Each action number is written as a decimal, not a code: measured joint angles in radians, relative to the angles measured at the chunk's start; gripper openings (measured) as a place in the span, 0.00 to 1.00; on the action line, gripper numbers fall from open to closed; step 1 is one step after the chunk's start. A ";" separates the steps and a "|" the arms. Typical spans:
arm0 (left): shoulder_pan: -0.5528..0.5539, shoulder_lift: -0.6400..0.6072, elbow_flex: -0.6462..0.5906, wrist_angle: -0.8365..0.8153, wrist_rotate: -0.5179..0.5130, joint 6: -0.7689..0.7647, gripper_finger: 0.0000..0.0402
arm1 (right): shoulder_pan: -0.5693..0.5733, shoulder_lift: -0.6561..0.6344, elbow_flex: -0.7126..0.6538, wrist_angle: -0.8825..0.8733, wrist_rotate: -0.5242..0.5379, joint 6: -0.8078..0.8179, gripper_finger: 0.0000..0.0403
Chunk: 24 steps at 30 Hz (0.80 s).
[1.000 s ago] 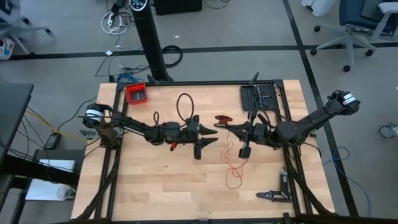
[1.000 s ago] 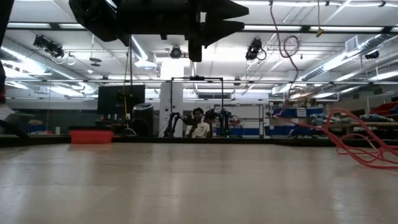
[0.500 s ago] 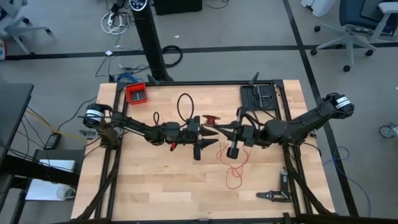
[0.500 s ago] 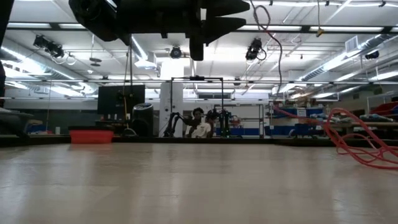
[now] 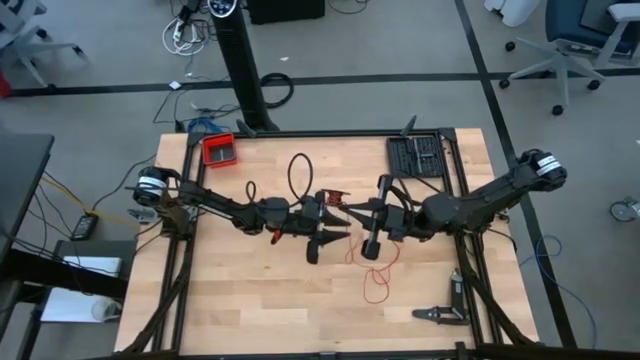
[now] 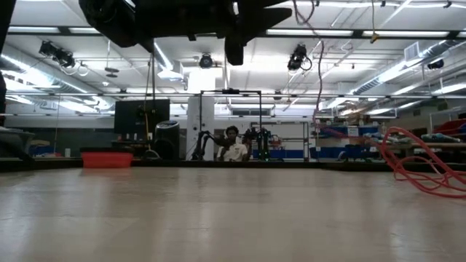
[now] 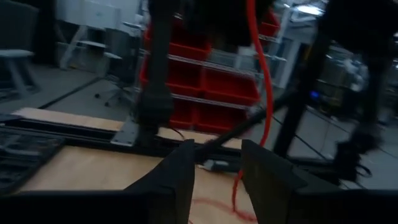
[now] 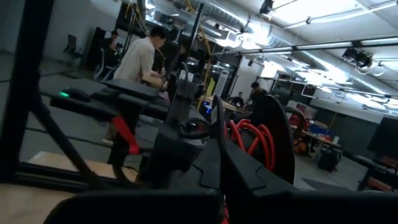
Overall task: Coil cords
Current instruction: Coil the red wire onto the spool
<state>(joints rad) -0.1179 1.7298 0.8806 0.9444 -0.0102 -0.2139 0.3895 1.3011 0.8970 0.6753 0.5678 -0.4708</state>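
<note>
Starting at your left, a red tray [image 5: 219, 150] sits near the far left corner of the wooden surface [image 5: 230, 300], with a black cable loop [image 5: 297, 172] standing up from your left arm to the right of it. Your left end effector [image 5: 338, 218] hangs above mid-surface, its fingers [image 7: 177, 177] spread with a clear gap and holding nothing. Directly facing it, your right end effector [image 5: 352, 211] has its fingers pinched on the red cord [image 5: 333, 198]: a small coiled bundle sits at the tips between both end effectors. From there the cord trails down into loose loops on the surface nearer you [image 5: 376, 275].
</note>
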 joint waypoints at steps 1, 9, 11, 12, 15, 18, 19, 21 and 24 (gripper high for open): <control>0.001 0.000 0.000 -0.002 0.022 0.001 0.32 | 0.009 -0.015 0.000 -0.023 0.006 0.007 0.00; 0.022 0.000 0.000 0.007 0.090 0.001 0.32 | 0.041 -0.058 0.002 -0.142 0.041 0.069 0.01; 0.022 0.000 0.000 0.007 0.094 0.001 0.32 | 0.038 -0.053 0.002 -0.131 0.043 0.065 0.01; 0.021 0.000 0.000 0.007 0.096 0.001 0.32 | 0.034 -0.049 0.002 -0.125 0.042 0.058 0.01; 0.022 0.000 0.000 0.007 0.085 0.001 0.32 | 0.016 -0.031 0.001 -0.090 0.039 0.053 0.01; 0.022 0.000 0.000 0.005 0.058 0.001 0.32 | 0.004 -0.016 0.001 -0.045 0.019 0.051 0.01; 0.022 0.000 0.000 0.006 0.055 0.001 0.32 | -0.001 -0.009 0.001 -0.026 0.009 0.050 0.01; 0.022 0.000 0.000 0.006 0.051 0.001 0.32 | -0.006 0.006 0.001 0.010 0.005 0.035 0.01; 0.022 0.000 0.000 0.006 0.042 0.001 0.32 | -0.009 0.034 0.001 0.061 0.003 0.007 0.01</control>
<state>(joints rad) -0.0963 1.7298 0.8809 0.9504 0.0315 -0.2134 0.3802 1.3354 0.8979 0.7364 0.5713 -0.4635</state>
